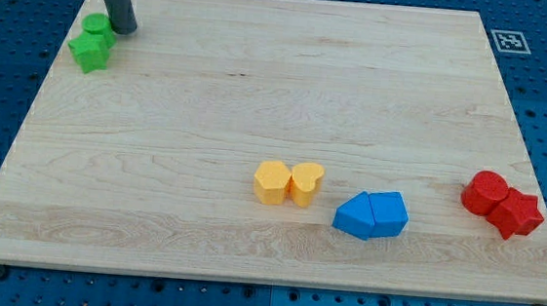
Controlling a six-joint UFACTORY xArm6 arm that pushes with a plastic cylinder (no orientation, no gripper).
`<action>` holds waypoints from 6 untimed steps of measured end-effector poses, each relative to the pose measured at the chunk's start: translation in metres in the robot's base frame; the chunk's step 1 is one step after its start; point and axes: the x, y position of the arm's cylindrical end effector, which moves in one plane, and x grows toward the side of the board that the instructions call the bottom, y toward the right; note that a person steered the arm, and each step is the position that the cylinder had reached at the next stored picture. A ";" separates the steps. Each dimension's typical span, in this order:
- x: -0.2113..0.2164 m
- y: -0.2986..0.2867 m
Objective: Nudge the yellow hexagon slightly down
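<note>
The yellow hexagon (271, 182) lies on the wooden board, below the middle. A yellow heart (306, 183) touches its right side. My tip (125, 30) is at the view's top left, far from the yellow hexagon, right next to the green blocks. The dark rod rises from it out of the top edge.
Two green blocks sit at the top left: a round one (97, 28) and a star-like one (90, 52) just below it. Two blue blocks (371, 215) lie together right of the yellow pair. A red cylinder (486, 192) and a red star (517, 213) sit at the right edge of the board (289, 86).
</note>
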 end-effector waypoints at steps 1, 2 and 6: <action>0.000 0.016; 0.042 0.101; 0.210 0.226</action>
